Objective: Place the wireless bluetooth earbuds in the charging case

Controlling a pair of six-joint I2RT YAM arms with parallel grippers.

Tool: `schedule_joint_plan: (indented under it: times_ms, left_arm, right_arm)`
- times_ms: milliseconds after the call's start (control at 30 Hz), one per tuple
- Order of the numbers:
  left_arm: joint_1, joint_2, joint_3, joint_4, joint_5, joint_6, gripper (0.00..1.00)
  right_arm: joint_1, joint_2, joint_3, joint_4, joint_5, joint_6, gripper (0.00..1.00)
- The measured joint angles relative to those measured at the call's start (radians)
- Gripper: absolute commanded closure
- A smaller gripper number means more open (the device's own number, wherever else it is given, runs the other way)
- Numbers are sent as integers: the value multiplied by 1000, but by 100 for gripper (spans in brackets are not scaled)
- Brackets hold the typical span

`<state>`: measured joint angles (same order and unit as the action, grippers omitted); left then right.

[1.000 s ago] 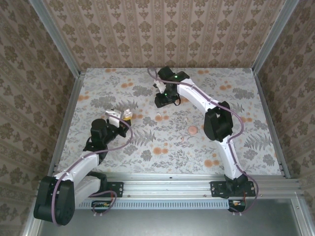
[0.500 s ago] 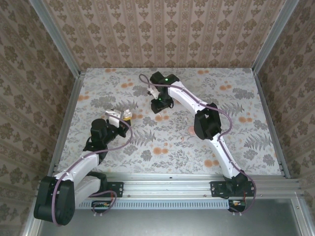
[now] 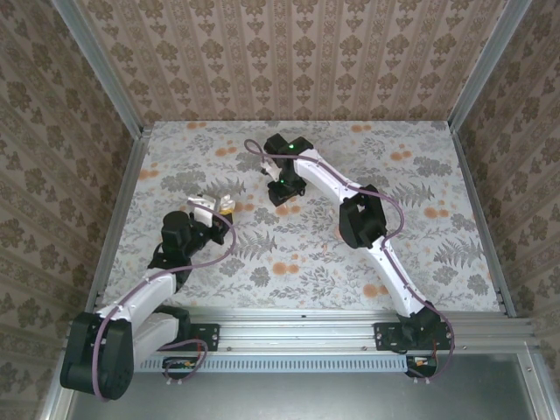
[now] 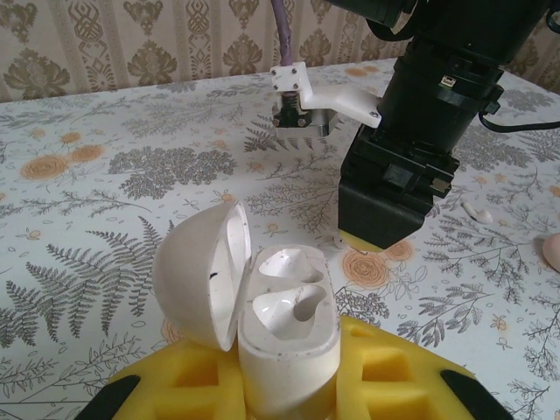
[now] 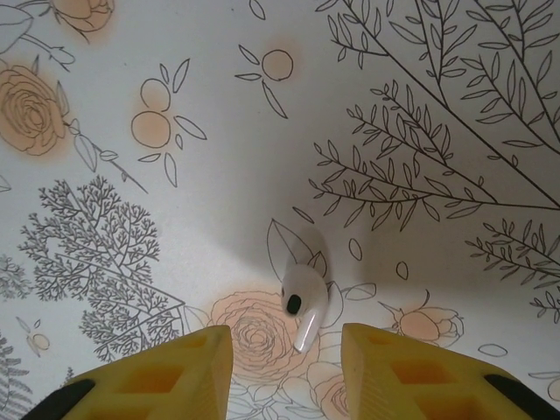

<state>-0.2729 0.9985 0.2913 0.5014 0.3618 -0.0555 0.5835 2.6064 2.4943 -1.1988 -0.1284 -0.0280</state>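
**Q:** State the layout, taking the charging case as reference.

**A:** The floral-print desk point(image 3: 464, 254) carries everything. The right arm point(image 3: 385, 254) reaches across it and its black wrist head stands just beyond the charging case point(image 4: 284, 341), to the right in the left wrist view. The left arm point(image 3: 149, 289) runs from the near-left corner up to the case.

**Q:** Condition of the case?

**A:** Upright, lid swung open to the left, two white wells exposed. It sits between the left fingers point(image 4: 175, 385), whose yellow foam pads are pressed against both of its sides and pinch it.

**Q:** And the right fingers?

**A:** The right fingers point(image 5: 157, 385) are spread and point down at the desk, to the right of the case in the top view. They grip nothing.

**Q:** Location of the task item?

**A:** One earbud point(image 5: 304, 308) lies flat on the desk in the gap between the right fingers, apart from both pads, close to the case on its right. A second small white piece point(image 4: 477, 212) lies farther right of the case, past the wrist head. A pink disc point(image 4: 553, 252) lies near that piece, at the edge of the left wrist view.
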Motion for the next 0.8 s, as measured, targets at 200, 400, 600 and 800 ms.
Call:
schedule_joint_plan:
  times_ms: [200,400,600,800]
  left_arm:
    - [0,13,3,0,2,0,87]
    - [0,17,6,1,8,-1,87]
    - [0,17,6,1,8,-1,87]
    - [0,19,6,1,8,-1,87]
  right_arm:
    - [0,17,3,22,2,0,63]
    - [0,21,3,36,2,0,65]
    - [0,26,5,51,13,-3,67]
    - [0,28,5,51,30,-4,69]
